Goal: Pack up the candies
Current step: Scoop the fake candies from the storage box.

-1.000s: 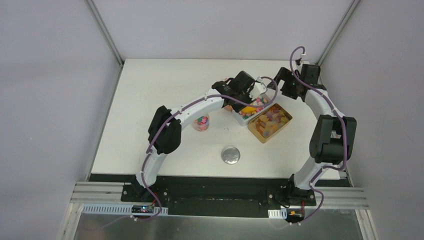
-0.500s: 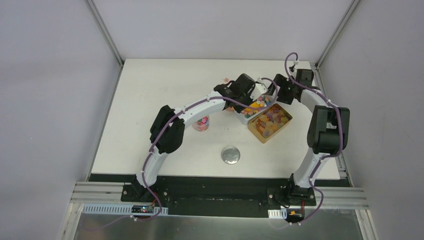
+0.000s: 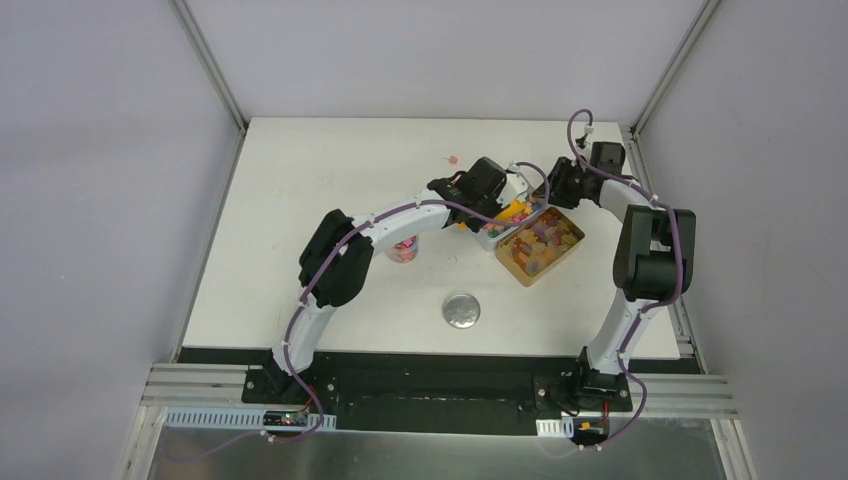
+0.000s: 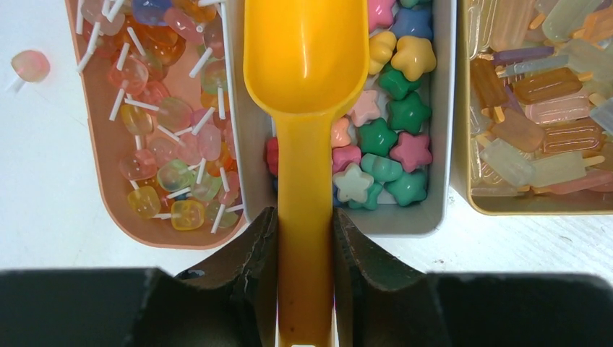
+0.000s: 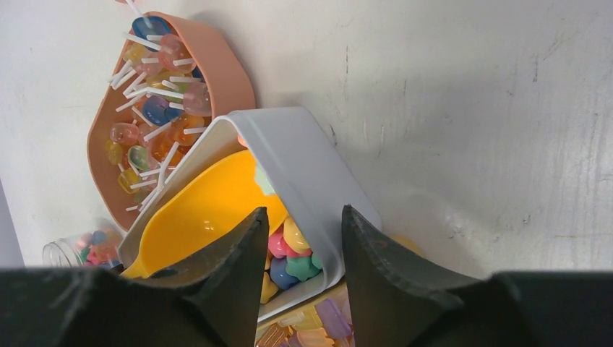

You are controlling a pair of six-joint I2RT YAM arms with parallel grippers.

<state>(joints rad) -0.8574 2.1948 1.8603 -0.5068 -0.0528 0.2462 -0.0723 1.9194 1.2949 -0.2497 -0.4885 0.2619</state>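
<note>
Star-shaped candies (image 4: 394, 144) in pink, green, yellow and blue fill a white tray (image 4: 390, 220). My left gripper (image 4: 305, 217) is shut on the handle of a yellow scoop (image 4: 306, 65), whose empty bowl lies over the tray's candies. In the right wrist view my right gripper (image 5: 298, 217) straddles the white tray's (image 5: 303, 159) far corner wall. One finger is inside above the candies (image 5: 289, 246), the other outside, and a gap still shows. From above, both grippers (image 3: 505, 195) (image 3: 548, 190) meet over that tray (image 3: 488, 236).
A peach tray (image 4: 144, 242) of lollipops sits left of the white one. A gold tin (image 3: 575, 245) of popsicle sweets lies to its right. A small jar (image 3: 402, 247) with candies and a round silver lid (image 3: 461, 310) sit nearer. One loose lollipop (image 3: 452, 158) lies behind.
My right gripper has swung left and down onto the white tray's corner, and its jaws have narrowed. The left arm with the scoop shifted slightly over the tray.
</note>
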